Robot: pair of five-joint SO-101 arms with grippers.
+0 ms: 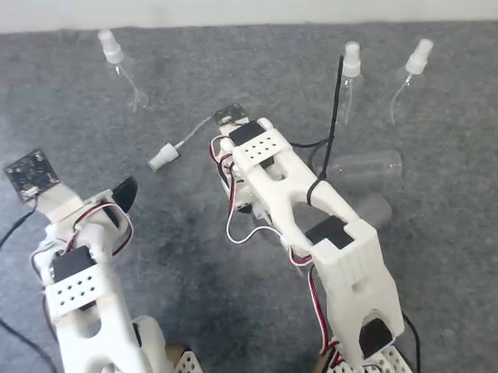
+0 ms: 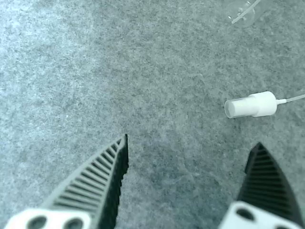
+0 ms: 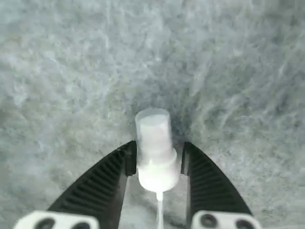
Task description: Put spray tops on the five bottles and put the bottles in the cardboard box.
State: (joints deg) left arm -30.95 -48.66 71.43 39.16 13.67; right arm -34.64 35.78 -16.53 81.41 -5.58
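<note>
Right gripper (image 3: 158, 144): jaws part open around spray top (image 3: 153, 136) collar, likely for seating in bottle (image 1: 367, 163). Left gripper (image 2: 191, 140): jaws released near loose top (image 2: 251, 104), mid-table.

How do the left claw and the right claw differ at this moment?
The left claw is spread wide open; the right claw is only part open. The left claw holds nothing, with a loose spray top lying near it; the right claw has a second spray top between its jaws, not yet gripped. Both have black ribbed jaws and point down at the grey carpet.
</note>
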